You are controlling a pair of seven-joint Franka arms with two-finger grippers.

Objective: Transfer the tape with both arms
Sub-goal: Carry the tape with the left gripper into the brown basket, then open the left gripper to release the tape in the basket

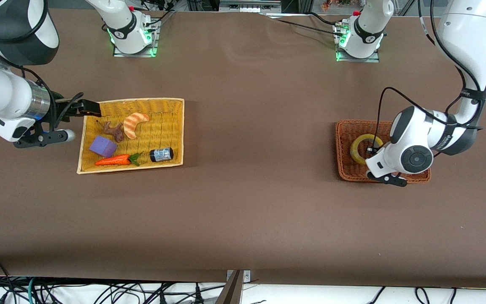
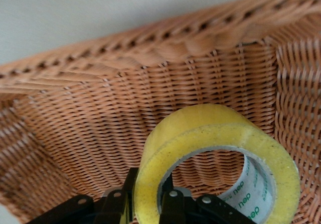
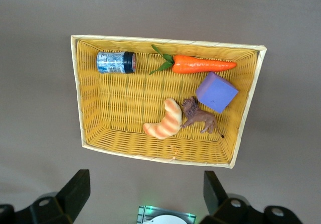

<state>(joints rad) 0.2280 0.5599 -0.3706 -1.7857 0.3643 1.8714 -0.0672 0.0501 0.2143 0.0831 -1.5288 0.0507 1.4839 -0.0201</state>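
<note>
Left wrist view: left gripper (image 2: 148, 204) is pinching the tape (image 2: 220, 158) wall, 1 finger inside the core, 1 outside. Tape is flat in the brown basket (image 1: 346, 169) at the left arm's end, core axis upright. Right gripper (image 3: 145, 196) is hovering with jaws spread over the yellow basket (image 3: 155, 156), well apart from the tape.

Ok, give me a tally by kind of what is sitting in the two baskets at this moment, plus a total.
Tape in the brown basket, gripped by the left gripper: 1
Croissant toy: 1
Carrot toy: 1
Lion figure: 1
Purple block: 1
Small can: 1
Total: 6
</note>
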